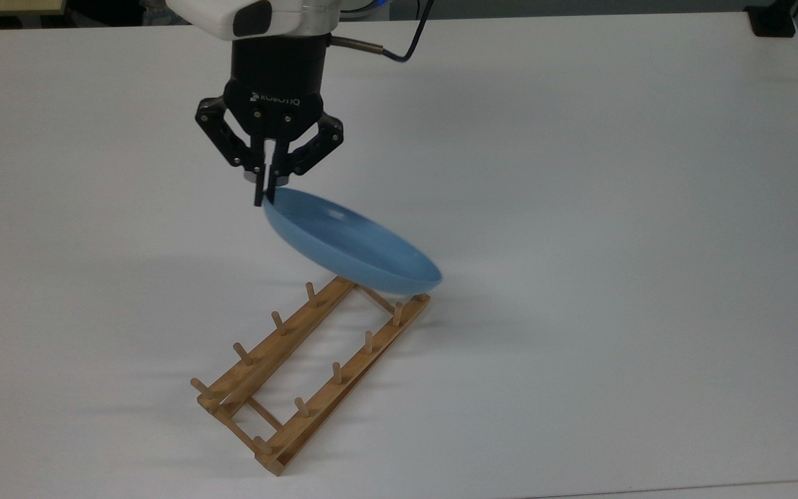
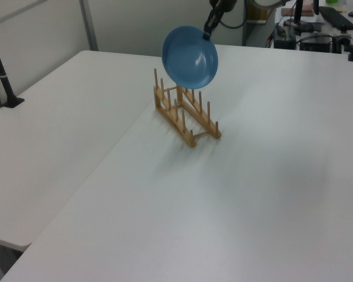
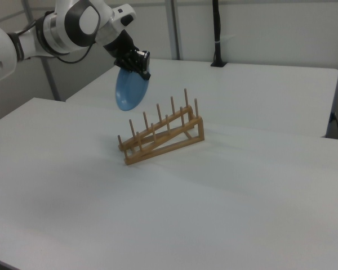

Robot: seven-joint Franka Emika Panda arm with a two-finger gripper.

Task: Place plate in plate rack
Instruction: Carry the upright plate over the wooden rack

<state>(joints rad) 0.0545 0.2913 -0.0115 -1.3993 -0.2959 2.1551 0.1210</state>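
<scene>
While the gripper [image 1: 265,197] hangs above the white table [image 1: 614,242], its jaws are clenched on the upper rim of the light-blue plate [image 1: 350,244], which is held in the air, tilted steeply with its lower edge pointing down toward the plate rack [image 1: 302,367]. Seen from the top view, the plate's low end covers the far end of the rack, hiding the farthest pegs of the left rail, and it slopes from the gripper at the top view's upper left to the rack's far corner at the top view's lower right. From the left view, the plate [image 2: 190,57] shows its round hollow face above the rack [image 2: 185,114], its bottom edge just over the tops of the far pegs; whether it touches them cannot be told. From the right view, the plate [image 3: 128,90] appears nearly edge-on, hanging below the gripper [image 3: 141,68] to the right view's left of the rack [image 3: 160,135], clear of the table. The wooden rack stands on the table, with upright pegs along both rails.
</scene>
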